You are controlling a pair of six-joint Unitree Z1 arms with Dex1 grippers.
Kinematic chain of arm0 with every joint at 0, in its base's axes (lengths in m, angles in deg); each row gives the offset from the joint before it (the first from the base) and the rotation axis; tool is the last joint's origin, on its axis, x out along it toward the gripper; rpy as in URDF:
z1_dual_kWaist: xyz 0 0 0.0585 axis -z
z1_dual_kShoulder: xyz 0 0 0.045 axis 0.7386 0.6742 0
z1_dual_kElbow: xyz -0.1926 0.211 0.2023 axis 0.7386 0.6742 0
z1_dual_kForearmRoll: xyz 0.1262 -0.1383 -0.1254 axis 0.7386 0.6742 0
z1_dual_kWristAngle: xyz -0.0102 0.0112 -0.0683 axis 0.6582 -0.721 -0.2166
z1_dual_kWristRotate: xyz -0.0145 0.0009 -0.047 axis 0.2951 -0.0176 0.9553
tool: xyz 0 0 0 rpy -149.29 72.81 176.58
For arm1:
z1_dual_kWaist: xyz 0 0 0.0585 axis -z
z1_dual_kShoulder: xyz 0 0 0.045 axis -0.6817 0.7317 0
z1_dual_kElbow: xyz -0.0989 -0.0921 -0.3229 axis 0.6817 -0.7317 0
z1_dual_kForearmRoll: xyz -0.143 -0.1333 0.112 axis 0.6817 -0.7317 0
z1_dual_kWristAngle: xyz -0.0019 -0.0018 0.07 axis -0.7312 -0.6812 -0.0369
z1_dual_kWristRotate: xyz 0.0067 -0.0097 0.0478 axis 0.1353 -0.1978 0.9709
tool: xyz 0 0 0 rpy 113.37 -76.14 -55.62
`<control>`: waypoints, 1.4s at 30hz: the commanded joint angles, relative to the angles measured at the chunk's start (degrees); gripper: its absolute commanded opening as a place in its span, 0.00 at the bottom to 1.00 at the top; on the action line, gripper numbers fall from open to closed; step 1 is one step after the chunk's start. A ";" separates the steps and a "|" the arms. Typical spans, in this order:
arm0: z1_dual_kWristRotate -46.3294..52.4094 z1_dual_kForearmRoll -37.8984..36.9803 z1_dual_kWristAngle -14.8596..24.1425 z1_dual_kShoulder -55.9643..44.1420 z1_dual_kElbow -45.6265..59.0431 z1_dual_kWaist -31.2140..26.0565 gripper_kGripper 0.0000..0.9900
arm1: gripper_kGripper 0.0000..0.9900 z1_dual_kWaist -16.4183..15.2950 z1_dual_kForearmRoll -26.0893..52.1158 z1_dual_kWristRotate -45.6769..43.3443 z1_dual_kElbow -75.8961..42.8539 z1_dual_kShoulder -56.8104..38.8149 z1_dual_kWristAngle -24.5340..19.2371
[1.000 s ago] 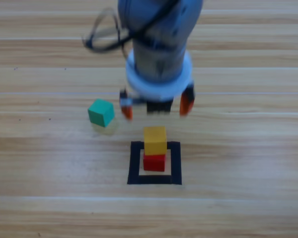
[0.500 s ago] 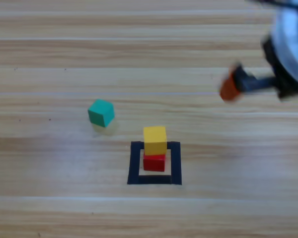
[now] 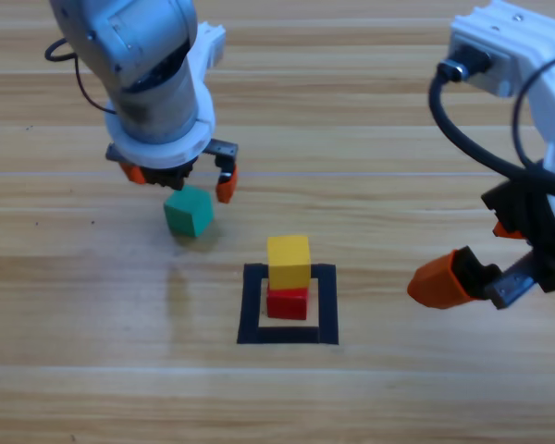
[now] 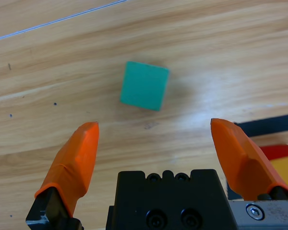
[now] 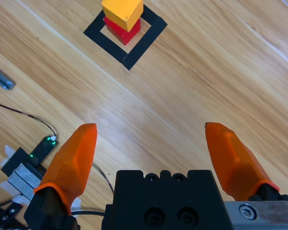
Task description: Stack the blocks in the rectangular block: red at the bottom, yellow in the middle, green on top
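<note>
Wooden table [image 3: 398, 388] of pale planks with lengthwise grain fills every view; the right wrist view also shows thin black cables [image 5: 19, 115] and a small circuit board with a green light [image 5: 41, 148] lying beyond the left jaw of that gripper.

Left gripper [image 3: 178, 181], orange jaws spread wide and empty, hangs above the small matte teal-green cube [image 3: 188, 210]; in the left wrist view this cube [image 4: 144, 86] lies ahead of the jaws, between their lines and nearer the left one, touching neither. Half a second ago this arm was out of view.

Right of that gripper and nearer the viewer, the flat black tape rectangle outline [image 3: 250, 310] encloses the small matte red cube [image 3: 287, 303], with the small matte yellow cube [image 3: 289, 261] resting on top; tape outline, red cube and yellow cube are unchanged since the earlier frames.

Right gripper [image 3: 481, 254], jaws likewise wide and empty, waits near the right edge, well apart from the stack. Half a second ago it was higher in the picture, blurred; now more of its arm shows.
</note>
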 commanded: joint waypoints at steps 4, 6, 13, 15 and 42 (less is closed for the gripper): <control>-2.88 -0.01 -1.36 5.14 -2.04 -6.17 1.00 | 1.00 -1.19 4.24 -10.10 -2.89 -2.08 3.94; -3.67 -0.09 -1.80 6.02 -2.57 -6.61 0.99 | 1.00 -1.19 4.24 -10.19 -2.89 -2.00 4.73; -6.83 -1.85 -4.61 7.69 -2.48 -6.70 0.98 | 1.00 -1.19 4.24 -10.54 -2.89 -1.03 4.82; -7.45 -3.17 -5.93 8.13 -1.60 -6.70 0.98 | 1.00 -1.19 4.24 -10.54 -2.89 -1.03 4.82; -8.94 -10.73 -7.51 9.36 5.52 -7.31 0.94 | 1.00 -1.19 4.24 -10.54 -2.89 -1.47 5.96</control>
